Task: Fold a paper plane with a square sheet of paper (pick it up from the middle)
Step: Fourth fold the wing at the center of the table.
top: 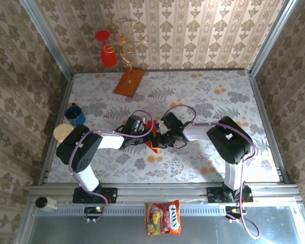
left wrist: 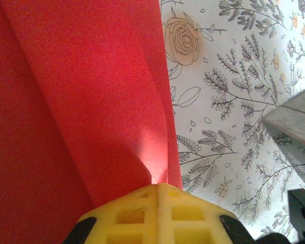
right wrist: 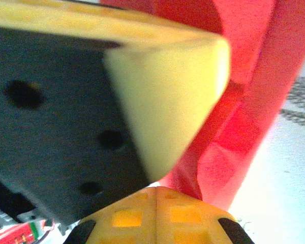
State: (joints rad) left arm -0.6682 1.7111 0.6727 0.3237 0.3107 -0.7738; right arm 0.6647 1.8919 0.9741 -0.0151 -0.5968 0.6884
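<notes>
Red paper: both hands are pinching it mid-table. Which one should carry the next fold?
Probably the right hand: it grips a bent, creased edge of the red paper. The left hand pinches a broad flat span, so it suits anchoring.

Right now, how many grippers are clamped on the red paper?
2. The left gripper is shut on the red paper, which fans out from its fingertips; the right gripper is shut on it close beside the left one.
</notes>
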